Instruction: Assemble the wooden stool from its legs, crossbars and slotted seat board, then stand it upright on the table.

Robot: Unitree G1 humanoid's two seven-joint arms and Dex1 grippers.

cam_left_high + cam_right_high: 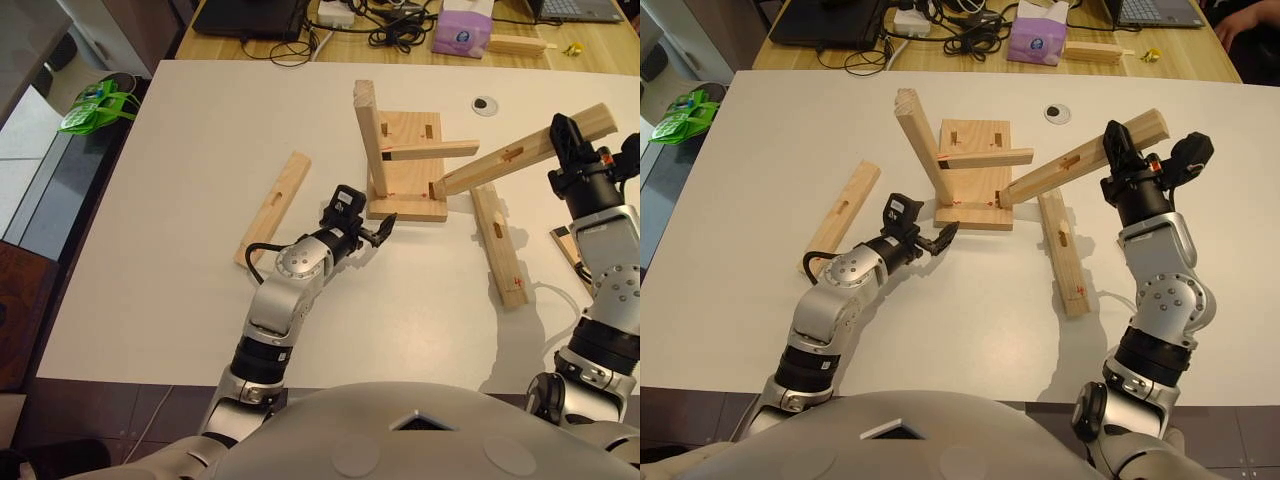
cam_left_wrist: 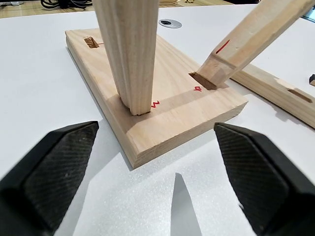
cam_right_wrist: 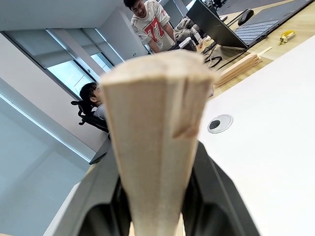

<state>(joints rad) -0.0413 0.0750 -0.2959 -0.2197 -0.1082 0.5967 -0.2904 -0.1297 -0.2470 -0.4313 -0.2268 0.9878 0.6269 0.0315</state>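
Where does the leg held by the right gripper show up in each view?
Left eye: held leg right of centre, slanting down to the seat board.
Right eye: just right of centre, same slant.
Left wrist: beside the upright leg, tip at a slot.
Right wrist: close up, end-on.
Landmark: round table grommet.

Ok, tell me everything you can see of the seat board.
The seat board is a pale wooden rectangle lying flat on the white table, with slots near its corners and red marks by the near two. One leg stands in the near left slot, leaning slightly. A second leg, held slanted by the right gripper, has its end at the near right slot. The open left gripper sits just before its near edge, apart.
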